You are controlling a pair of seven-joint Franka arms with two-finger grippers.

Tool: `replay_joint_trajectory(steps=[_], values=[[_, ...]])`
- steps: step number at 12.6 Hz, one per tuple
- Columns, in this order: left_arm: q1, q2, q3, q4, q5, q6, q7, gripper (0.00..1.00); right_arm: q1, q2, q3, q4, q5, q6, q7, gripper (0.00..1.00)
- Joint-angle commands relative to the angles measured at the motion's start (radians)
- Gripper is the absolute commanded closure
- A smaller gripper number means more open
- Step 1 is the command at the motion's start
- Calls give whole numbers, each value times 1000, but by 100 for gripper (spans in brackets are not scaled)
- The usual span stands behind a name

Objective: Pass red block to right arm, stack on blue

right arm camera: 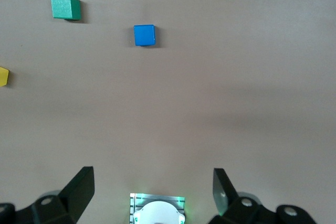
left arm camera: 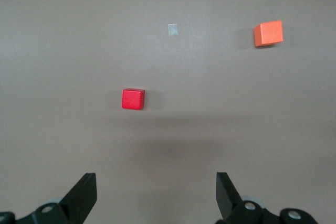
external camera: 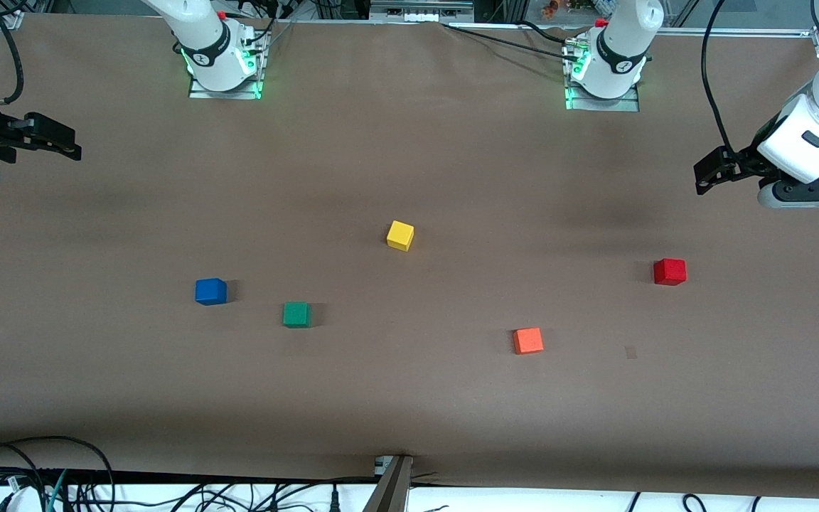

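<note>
The red block (external camera: 669, 272) sits on the brown table toward the left arm's end; it also shows in the left wrist view (left arm camera: 133, 99). The blue block (external camera: 210, 291) sits toward the right arm's end and shows in the right wrist view (right arm camera: 144, 35). My left gripper (external camera: 709, 173) hangs open and empty over bare table at its end, apart from the red and orange blocks; its jaws stand wide in its wrist view (left arm camera: 156, 198). My right gripper (external camera: 61, 141) hangs open and empty over bare table at its own end (right arm camera: 153, 192), apart from the blue block.
A green block (external camera: 296, 314) lies beside the blue one, nearer the front camera. A yellow block (external camera: 400, 235) sits mid-table. An orange block (external camera: 528, 340) lies nearer the front camera than the red one. The arm bases (external camera: 219, 64) (external camera: 603, 71) stand along the table's edge farthest from the front camera.
</note>
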Motion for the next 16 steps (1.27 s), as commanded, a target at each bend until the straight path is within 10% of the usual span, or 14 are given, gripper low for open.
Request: replay_joint_trajectory(steps=[1, 16], values=[[-6, -7, 2, 2, -18, -23, 5, 0, -10, -6, 6, -6, -8, 8, -11, 0], [4, -5, 2, 4, -18, -37, -7, 0, -12, -6, 6, -6, -10, 8, -10, 0]])
